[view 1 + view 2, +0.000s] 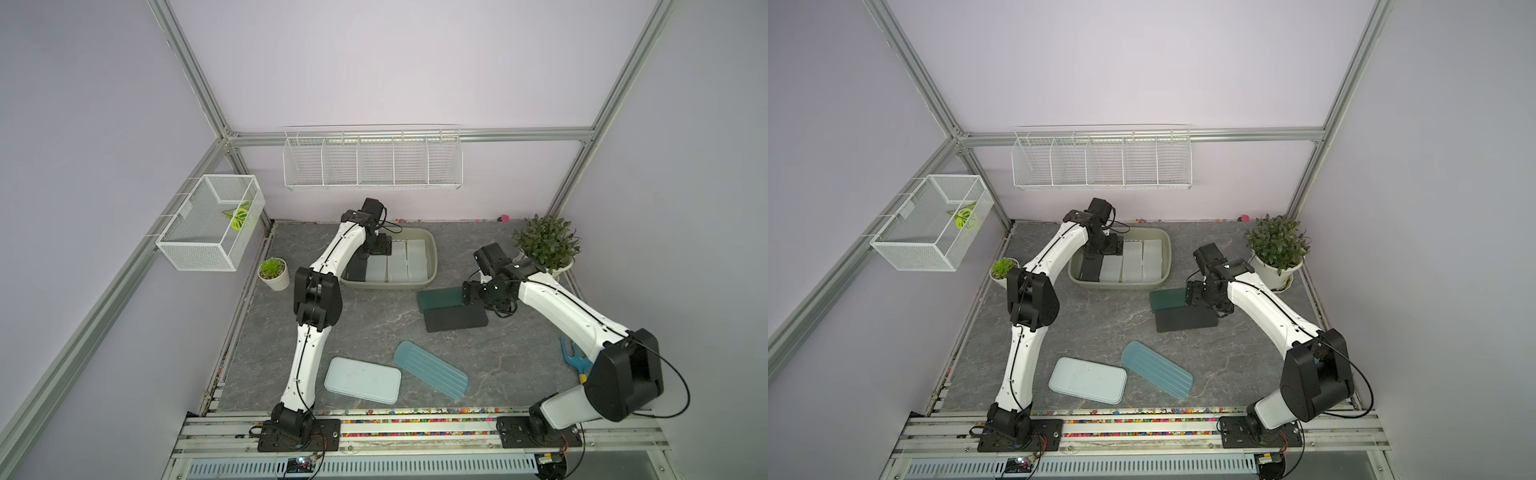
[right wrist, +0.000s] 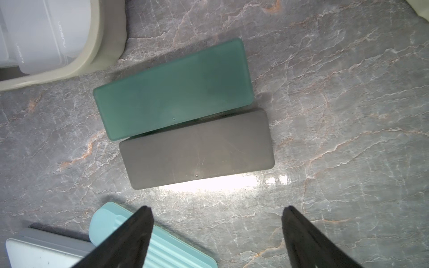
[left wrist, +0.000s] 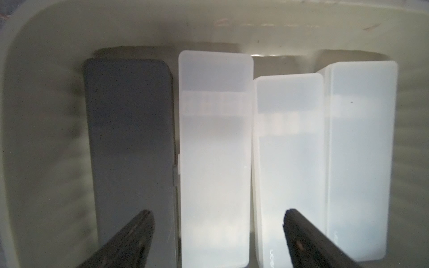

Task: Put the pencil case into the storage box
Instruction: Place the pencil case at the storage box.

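The olive-beige storage box (image 1: 432,249) (image 1: 1169,249) (image 3: 46,69) stands at the back of the table. Side by side in it lie a dark grey pencil case (image 3: 130,127) and three frosted white ones (image 3: 214,150). My left gripper (image 1: 376,247) (image 3: 217,213) hangs open over them, holding nothing. On the table right of the box, a dark green pencil case (image 1: 440,298) (image 2: 173,89) lies against another dark grey one (image 1: 455,320) (image 2: 197,148). My right gripper (image 1: 467,297) (image 2: 217,208) hovers open above the table beside them, empty.
A teal ribbed case (image 1: 430,370) and a pale blue case (image 1: 362,380) lie near the front. A potted plant (image 1: 546,243) stands back right, a small succulent (image 1: 274,272) left, a blue garden tool (image 1: 575,357) right. A mesh basket (image 1: 212,222) and wire rack (image 1: 372,160) hang on the walls.
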Robot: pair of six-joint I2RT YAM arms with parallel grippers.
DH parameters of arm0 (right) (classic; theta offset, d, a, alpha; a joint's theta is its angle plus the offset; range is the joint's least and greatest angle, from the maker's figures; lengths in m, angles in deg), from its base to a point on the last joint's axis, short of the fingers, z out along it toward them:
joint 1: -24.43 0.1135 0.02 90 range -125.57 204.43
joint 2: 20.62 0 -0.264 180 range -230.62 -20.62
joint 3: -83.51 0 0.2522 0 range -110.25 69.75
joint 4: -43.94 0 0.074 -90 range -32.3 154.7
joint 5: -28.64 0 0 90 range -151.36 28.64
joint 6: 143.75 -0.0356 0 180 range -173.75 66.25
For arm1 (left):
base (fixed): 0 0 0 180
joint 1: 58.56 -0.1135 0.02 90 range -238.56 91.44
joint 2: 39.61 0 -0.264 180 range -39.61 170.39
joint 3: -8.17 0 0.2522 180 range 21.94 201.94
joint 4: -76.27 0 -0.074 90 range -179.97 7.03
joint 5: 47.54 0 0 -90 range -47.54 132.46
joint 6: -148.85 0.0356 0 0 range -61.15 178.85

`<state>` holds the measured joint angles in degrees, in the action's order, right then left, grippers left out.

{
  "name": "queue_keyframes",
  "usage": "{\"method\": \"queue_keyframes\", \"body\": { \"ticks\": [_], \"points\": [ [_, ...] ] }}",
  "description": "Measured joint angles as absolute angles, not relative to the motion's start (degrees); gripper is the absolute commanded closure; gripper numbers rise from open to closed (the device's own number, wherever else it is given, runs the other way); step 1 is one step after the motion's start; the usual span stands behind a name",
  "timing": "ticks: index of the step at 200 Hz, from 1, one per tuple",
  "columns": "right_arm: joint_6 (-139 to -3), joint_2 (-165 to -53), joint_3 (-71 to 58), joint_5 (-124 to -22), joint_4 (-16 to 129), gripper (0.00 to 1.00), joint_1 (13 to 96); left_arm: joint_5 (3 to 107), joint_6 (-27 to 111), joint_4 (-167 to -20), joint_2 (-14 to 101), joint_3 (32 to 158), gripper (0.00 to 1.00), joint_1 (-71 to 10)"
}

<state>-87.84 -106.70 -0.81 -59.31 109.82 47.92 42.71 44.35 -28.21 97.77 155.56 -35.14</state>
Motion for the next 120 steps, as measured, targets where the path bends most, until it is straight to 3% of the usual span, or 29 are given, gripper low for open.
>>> {"method": "queue_keyframes", "body": {
  "ticks": [120],
  "points": [
    [-99.5,-104.1,7.0,-59.7,111.3,0.06,50.9,37.5,41.5,-31.4,56.7,110.9,0.05,-34.2]
  ]
}}
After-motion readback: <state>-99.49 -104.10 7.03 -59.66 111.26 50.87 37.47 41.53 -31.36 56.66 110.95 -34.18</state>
